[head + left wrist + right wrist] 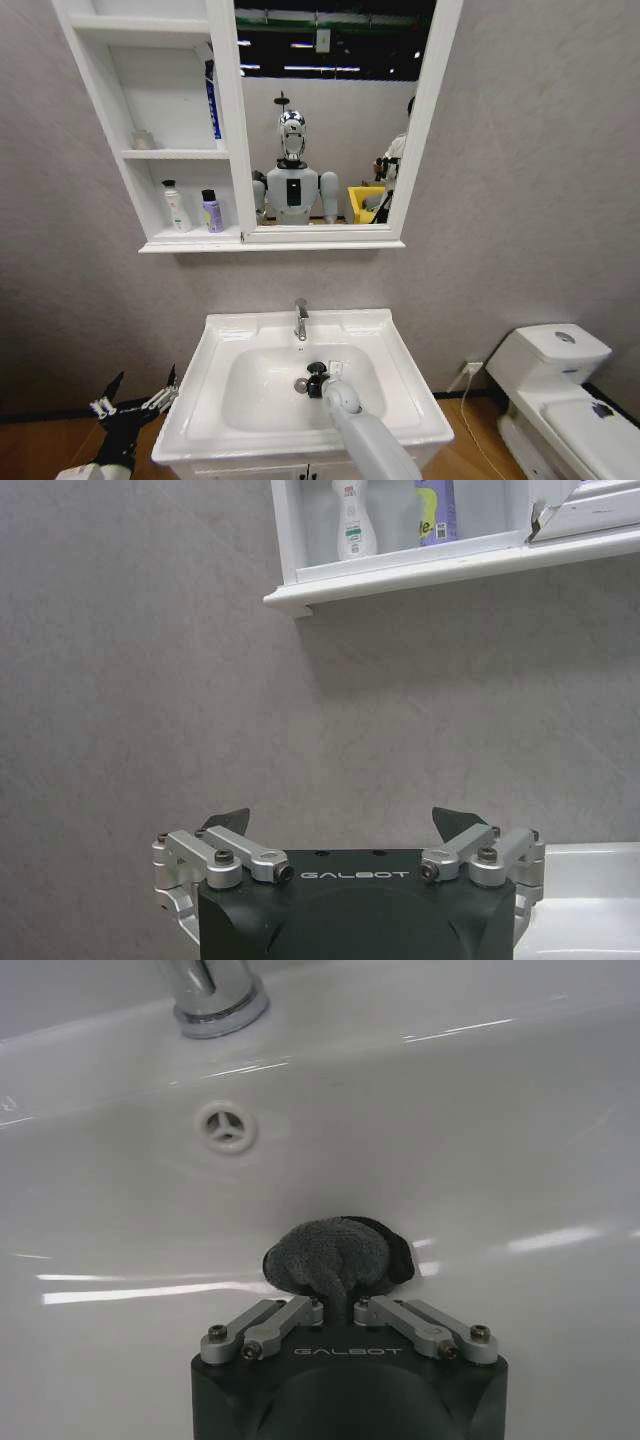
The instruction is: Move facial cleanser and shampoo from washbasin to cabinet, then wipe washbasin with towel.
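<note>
**Wipe in progress: bottles shelved, cloth in the bowl**

Nearest the robot, the right gripper (338, 1305) is clenched on the small dark grey towel (335, 1255), the bunched cloth pressed to the inner wall of the white rectangular ceramic washbasin (395, 415). In the head view that gripper (316, 380) sits inside the bowl, below the chrome tap (300, 318) and beside the drain. The left gripper (135, 400) hangs low outside the basin's left edge, fingers spread w/ nothing held.

Further off, above the basin, hangs the white wall cabinet w/ shelf compartments and mirror panel (190, 240). Its lowest compartment holds a white bottle w/ green label (177, 207) and a lilac bottle w/ dark cap (211, 211), side by side; these look like the cleanser and shampoo, so the moving part appears done.

To wipe well: keep the cloth flat-pressed to the ceramic, sweep in overlapping passes, and probably stay off the tap base so the wad isn't dragged out of the grip.

The right wrist view gives what the head view can't: the cloth-to-ceramic contact, plus the round overflow hole (226, 1126) under the tap (212, 995). The left wrist view shows the idle gripper (340, 830) wide apart and the two bottles (350, 520) from below. The head view gives the whole layout, basin to shelves.
</note>
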`<state>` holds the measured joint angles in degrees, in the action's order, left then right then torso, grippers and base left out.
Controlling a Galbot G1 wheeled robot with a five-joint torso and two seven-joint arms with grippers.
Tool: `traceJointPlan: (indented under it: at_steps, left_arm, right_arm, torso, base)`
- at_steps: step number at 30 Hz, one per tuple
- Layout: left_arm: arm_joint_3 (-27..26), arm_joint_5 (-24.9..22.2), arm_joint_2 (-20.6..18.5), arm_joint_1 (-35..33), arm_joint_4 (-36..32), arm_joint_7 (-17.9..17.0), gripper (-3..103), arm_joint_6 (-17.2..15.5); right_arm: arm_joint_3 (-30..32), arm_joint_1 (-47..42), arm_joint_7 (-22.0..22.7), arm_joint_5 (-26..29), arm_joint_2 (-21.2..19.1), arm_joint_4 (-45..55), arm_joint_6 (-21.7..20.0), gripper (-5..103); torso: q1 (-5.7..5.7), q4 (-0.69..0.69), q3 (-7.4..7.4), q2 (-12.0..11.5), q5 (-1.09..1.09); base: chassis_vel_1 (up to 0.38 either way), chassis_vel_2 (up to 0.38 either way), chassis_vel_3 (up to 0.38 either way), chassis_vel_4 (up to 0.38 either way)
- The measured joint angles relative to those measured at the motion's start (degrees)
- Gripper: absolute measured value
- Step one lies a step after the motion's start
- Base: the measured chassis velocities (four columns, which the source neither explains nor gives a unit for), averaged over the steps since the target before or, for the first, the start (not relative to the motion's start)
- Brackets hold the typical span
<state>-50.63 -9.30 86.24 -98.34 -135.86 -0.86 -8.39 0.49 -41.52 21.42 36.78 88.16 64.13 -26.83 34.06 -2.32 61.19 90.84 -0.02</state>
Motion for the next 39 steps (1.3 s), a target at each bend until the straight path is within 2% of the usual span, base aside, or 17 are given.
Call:
traceJointPlan:
  at_steps: [5,8,10,14,17,21,26,28,32,35,39]
  left_arm:
    - [0.00,0.00,0.00,0.00,0.00,0.00,100,0.00]
    - [0.00,0.00,0.00,0.00,0.00,0.00,100,0.00]
    - [0.00,0.00,0.00,0.00,0.00,0.00,100,0.00]
    - [0.00,0.00,0.00,0.00,0.00,0.00,100,0.00]
    - [-0.01,0.00,0.00,0.00,0.00,0.00,100,0.00]
    - [0.00,0.00,0.00,0.00,0.00,0.00,100,0.00]
    - [0.00,0.00,0.00,0.00,0.00,0.00,100,0.00]
    - [0.00,0.00,0.00,0.00,0.00,0.00,100,0.00]
    - [0.00,0.00,0.00,0.00,0.00,0.00,100,0.00]
    - [0.01,0.00,0.00,0.00,0.00,0.00,100,0.00]
    - [0.00,0.00,0.00,0.00,0.00,0.00,100,0.00]
  right_arm:
    - [-1.32,0.71,-0.31,-2.11,3.00,-2.36,0.90,8]
    - [-1.38,0.91,0.11,-2.20,3.34,-2.69,0.92,8]
    - [-1.42,0.90,0.21,-1.83,2.65,-2.42,0.66,8]
    - [-0.94,0.46,0.40,-1.13,0.94,-1.19,0.22,8]
    - [0.74,-1.33,0.94,0.16,-2.47,2.30,-0.69,8]
    - [1.56,-2.46,0.96,0.89,-4.98,4.71,-1.01,8]
    - [1.26,-2.58,1.24,1.15,-5.39,5.39,-1.16,8]
    - [0.53,-2.17,1.57,0.99,-4.38,4.69,-1.15,8]
    - [-0.61,-1.59,1.37,0.23,-2.35,3.08,-0.63,8]
    - [-1.21,-0.36,0.08,-1.69,1.39,-0.46,0.77,8]
    - [-1.38,0.52,-0.20,-2.36,3.20,-2.21,1.11,8]
  torso:
    - [0.00,0.01,0.00,0.00,0.00]
    - [0.00,0.04,0.00,0.00,0.01]
    - [0.00,0.12,0.00,0.00,0.07]
    - [0.00,0.15,0.00,0.00,0.07]
    - [0.00,0.04,0.00,0.00,0.04]
    - [0.00,0.03,0.00,0.00,0.03]
    - [0.01,0.01,0.01,-0.02,0.00]
    - [0.01,-0.06,0.01,-0.01,-0.06]
    - [0.01,-0.04,0.01,-0.01,0.01]
    - [0.01,0.01,0.01,-0.01,0.01]
    - [0.00,0.01,0.01,-0.01,0.00]
  base:
    - [0.000,0.000,0.000,0.000]
    - [0.000,0.000,0.000,0.000]
    - [0.000,0.000,0.000,0.000]
    - [0.026,0.006,0.011,0.015]
    - [0.000,0.000,0.000,0.000]
    - [0.000,0.000,0.000,0.000]
    - [0.000,0.000,0.000,0.000]
    - [0.000,0.000,0.000,0.000]
    - [0.000,0.000,0.000,0.000]
    - [0.000,0.000,0.000,0.000]
    - [0.000,0.000,0.000,0.000]
